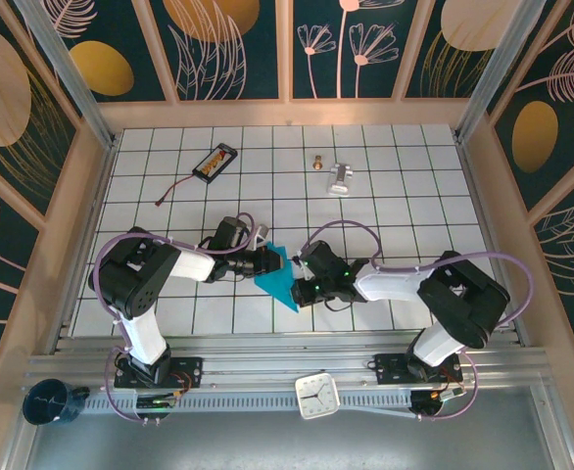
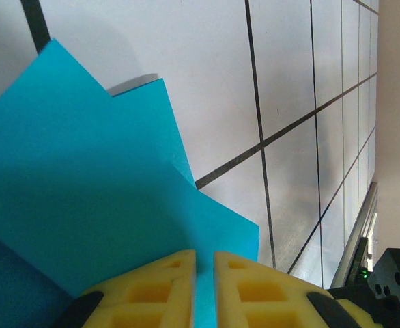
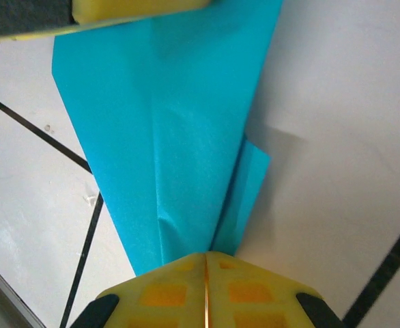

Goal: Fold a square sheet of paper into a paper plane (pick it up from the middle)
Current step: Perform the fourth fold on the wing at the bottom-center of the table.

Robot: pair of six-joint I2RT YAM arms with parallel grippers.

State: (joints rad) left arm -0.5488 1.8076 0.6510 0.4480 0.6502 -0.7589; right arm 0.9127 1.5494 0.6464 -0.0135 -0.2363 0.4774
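The square sheet of paper (image 1: 279, 279), teal-blue, is folded into a layered wedge that tapers to a point, and is held just above the white grid table between both arms. My left gripper (image 1: 266, 258) is slightly open over its wide end. In the left wrist view the yellow fingers (image 2: 166, 287) show the paper through their narrow gap (image 2: 205, 263). My right gripper (image 1: 303, 285) is shut on the narrow end. In the right wrist view the pads (image 3: 205, 258) are pressed together on the paper's tip (image 3: 179, 123), and a left fingertip (image 3: 138, 10) shows at the top.
A black battery pack (image 1: 215, 163) with a red wire lies at the back left. A silver metal piece (image 1: 340, 178) and a small brass part (image 1: 317, 162) lie at the back centre. A white clock (image 1: 317, 396) sits on the front rail. Wooden walls enclose the table.
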